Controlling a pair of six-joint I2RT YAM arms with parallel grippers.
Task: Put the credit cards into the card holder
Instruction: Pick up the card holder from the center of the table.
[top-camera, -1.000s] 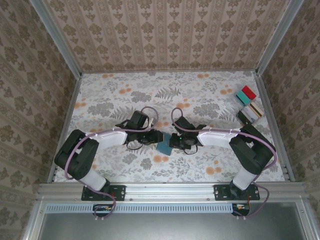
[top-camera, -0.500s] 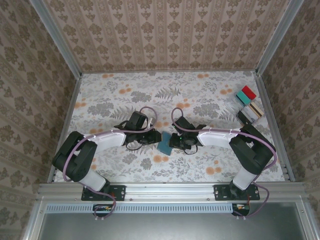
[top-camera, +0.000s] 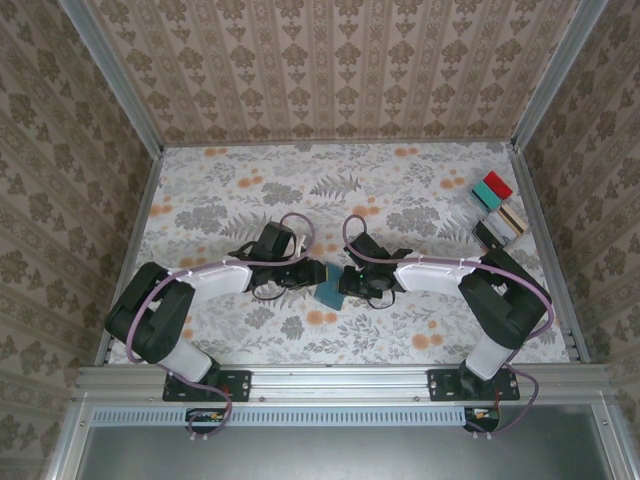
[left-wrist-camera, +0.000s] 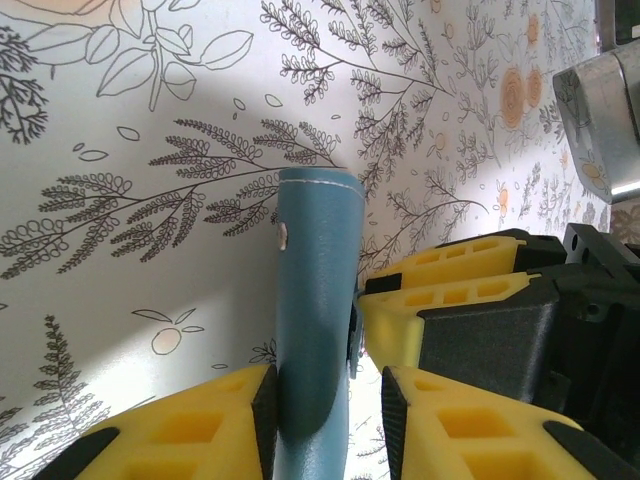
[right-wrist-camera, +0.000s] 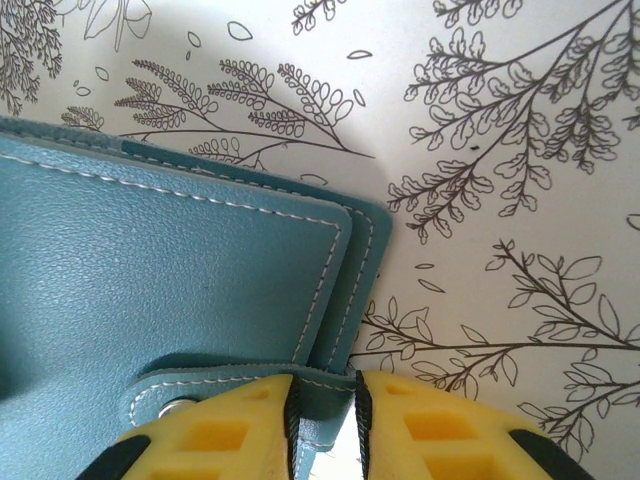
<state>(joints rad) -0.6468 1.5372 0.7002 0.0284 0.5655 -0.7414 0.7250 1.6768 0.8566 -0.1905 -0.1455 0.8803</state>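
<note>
The teal-blue card holder (top-camera: 327, 291) is held off the table's middle between both grippers. In the left wrist view it stands edge-on (left-wrist-camera: 315, 260) between the fingers of my left gripper (left-wrist-camera: 328, 395). The left pad touches it and a gap shows at the right pad, so this gripper is open. My right gripper (right-wrist-camera: 322, 395) is shut on the strap at the edge of the card holder (right-wrist-camera: 180, 280). In the top view the left gripper (top-camera: 312, 276) and right gripper (top-camera: 345, 284) face each other. The credit cards (top-camera: 508, 224) lie stacked at the far right edge.
A clear tray with red and teal pieces (top-camera: 492, 190) sits at the back right, just behind the cards. The floral table (top-camera: 250, 190) is walled by metal rails on both sides. The right gripper's yellow fingers (left-wrist-camera: 450, 290) crowd close beside my left one.
The left arm has barely moved. The card holder stays between the two grippers, with the right grip unchanged.
</note>
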